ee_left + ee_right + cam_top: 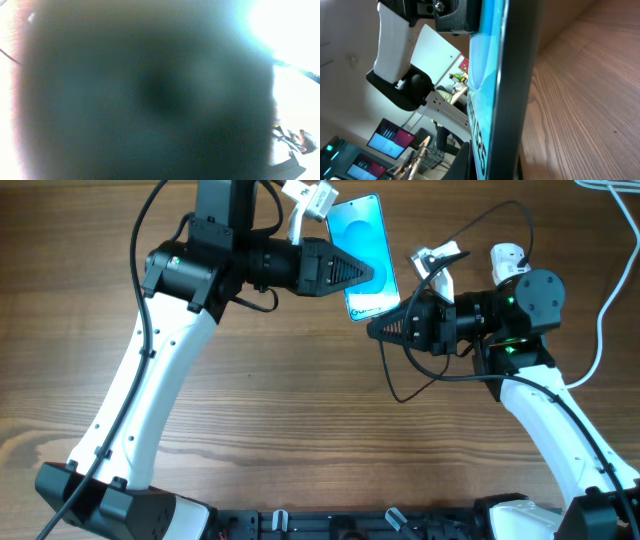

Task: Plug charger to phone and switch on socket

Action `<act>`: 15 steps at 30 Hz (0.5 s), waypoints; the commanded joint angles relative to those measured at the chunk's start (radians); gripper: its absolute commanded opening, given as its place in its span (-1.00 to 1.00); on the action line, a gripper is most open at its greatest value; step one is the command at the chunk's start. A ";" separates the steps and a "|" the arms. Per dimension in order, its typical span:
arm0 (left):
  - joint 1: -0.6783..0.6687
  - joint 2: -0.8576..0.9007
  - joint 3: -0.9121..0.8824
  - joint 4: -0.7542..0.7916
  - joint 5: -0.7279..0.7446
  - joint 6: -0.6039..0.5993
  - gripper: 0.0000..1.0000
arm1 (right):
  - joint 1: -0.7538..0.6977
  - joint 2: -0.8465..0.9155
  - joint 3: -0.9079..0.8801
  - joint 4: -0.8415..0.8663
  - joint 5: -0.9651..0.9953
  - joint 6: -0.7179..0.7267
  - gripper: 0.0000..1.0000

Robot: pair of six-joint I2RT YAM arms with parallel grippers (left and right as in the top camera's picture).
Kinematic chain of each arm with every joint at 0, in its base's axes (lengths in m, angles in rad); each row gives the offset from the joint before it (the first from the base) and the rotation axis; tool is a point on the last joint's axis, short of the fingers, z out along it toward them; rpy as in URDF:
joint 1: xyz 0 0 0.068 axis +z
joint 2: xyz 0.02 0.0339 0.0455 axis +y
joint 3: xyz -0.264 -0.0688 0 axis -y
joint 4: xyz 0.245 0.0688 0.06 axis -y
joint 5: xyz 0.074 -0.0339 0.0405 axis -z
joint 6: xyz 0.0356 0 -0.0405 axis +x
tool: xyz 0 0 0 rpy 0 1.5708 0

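Observation:
The phone (pixel 360 240), turquoise screen up, is held tilted above the table at the back. My left gripper (pixel 372 276) is shut on it from the left. The left wrist view is a dark blur and shows nothing clearly. My right gripper (pixel 374 330) is shut, with its tips at the phone's lower edge. The thin black charger cable (pixel 397 385) hangs in a loop from those tips; its plug tip is hidden. In the right wrist view the phone (pixel 487 100) stands edge-on right at the jaws, with the "S25" text close by. The socket is out of view.
A thick white cable (pixel 603 300) runs down the far right edge of the wooden table (pixel 300 410). Both arms reach in from the front corners and meet at the back centre.

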 commanded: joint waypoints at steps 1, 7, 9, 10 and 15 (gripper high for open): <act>-0.127 0.033 -0.061 -0.103 -0.014 0.088 -0.92 | 0.008 -0.015 0.064 0.044 0.181 -0.024 -0.91; -0.097 0.033 -0.061 -0.095 -0.013 0.091 -0.92 | 0.008 -0.014 0.064 0.040 0.107 -0.045 -0.82; -0.063 0.033 -0.061 -0.056 -0.014 0.073 -0.92 | 0.008 -0.014 0.064 0.019 0.089 -0.050 -0.65; -0.046 0.033 -0.061 -0.047 -0.014 0.070 -0.92 | 0.008 -0.014 0.064 0.000 0.081 -0.054 -0.61; 0.024 0.033 -0.061 -0.044 -0.006 0.070 -0.92 | 0.008 -0.013 0.062 -0.004 0.012 -0.088 -0.21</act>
